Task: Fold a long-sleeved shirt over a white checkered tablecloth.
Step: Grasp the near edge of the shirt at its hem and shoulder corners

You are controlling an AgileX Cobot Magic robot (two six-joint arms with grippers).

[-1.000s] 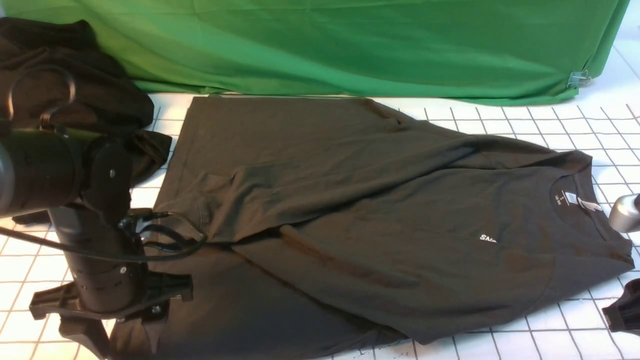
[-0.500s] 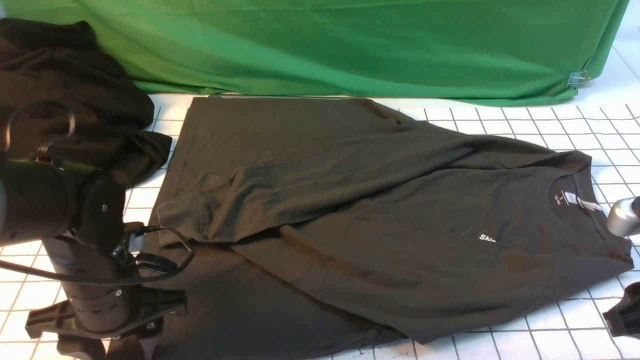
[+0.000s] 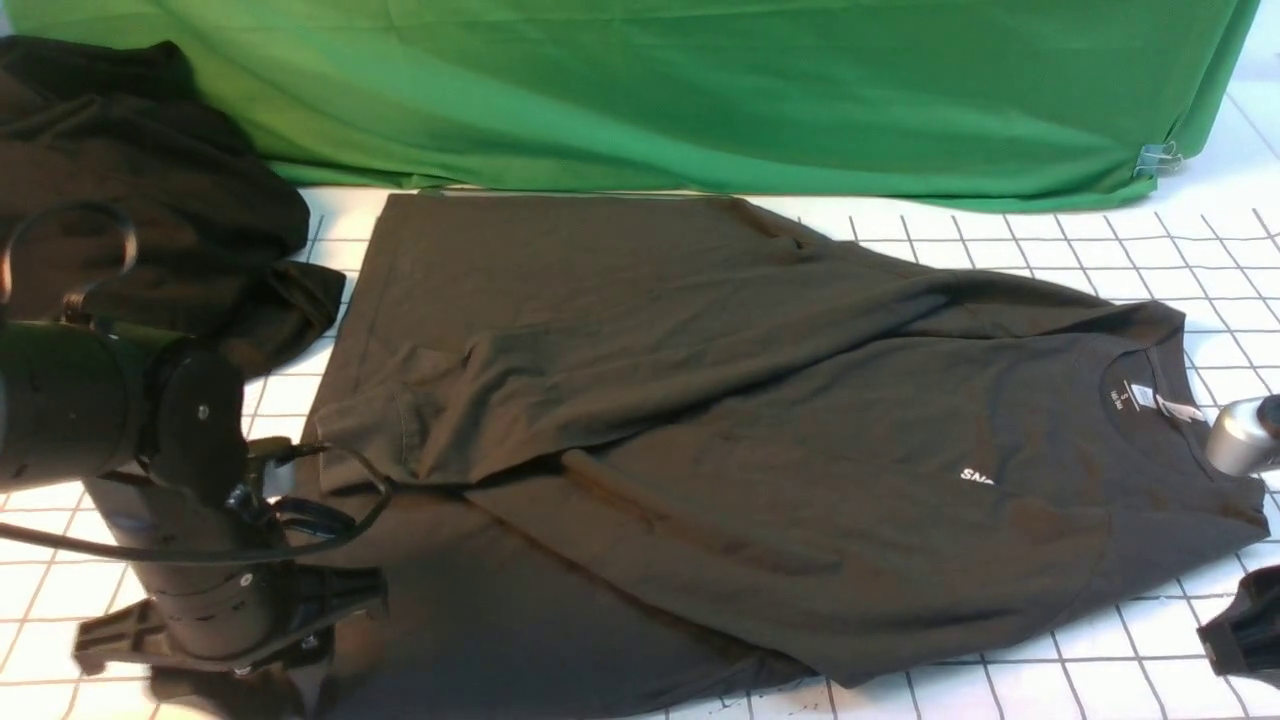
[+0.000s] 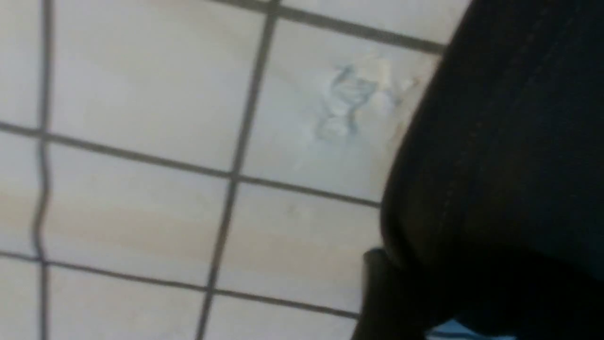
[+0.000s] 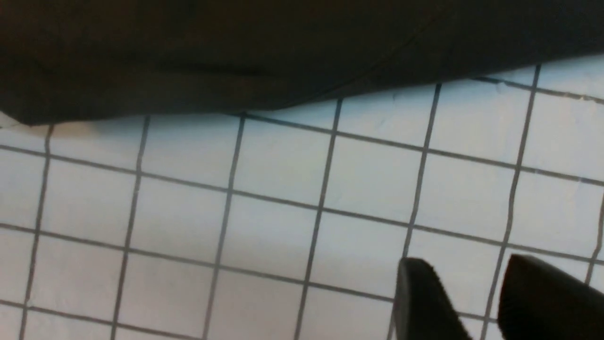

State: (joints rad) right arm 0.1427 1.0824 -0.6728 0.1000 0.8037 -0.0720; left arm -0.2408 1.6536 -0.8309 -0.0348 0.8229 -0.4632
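Observation:
The long-sleeved shirt lies spread on the white checkered tablecloth, neck and white label to the right, with part of a white print showing. My left gripper is down at the shirt's near left hem. In the left wrist view dark shirt cloth covers the jaws and only one finger shows, so its state is unclear. My right gripper hovers open over bare tablecloth, just off the shirt's edge, with nothing between its fingers. It also shows as my right gripper at the front view's right edge.
A bright green cloth hangs across the back, held by a clip. A blacker lumpy heap of cloth sits at the back left, just short of the shirt's left edge. A silver part of my right arm hangs by the collar.
My left arm has dropped lower toward the near edge and slid a little right at the shirt's hem. The shirt and my right gripper have hardly moved.

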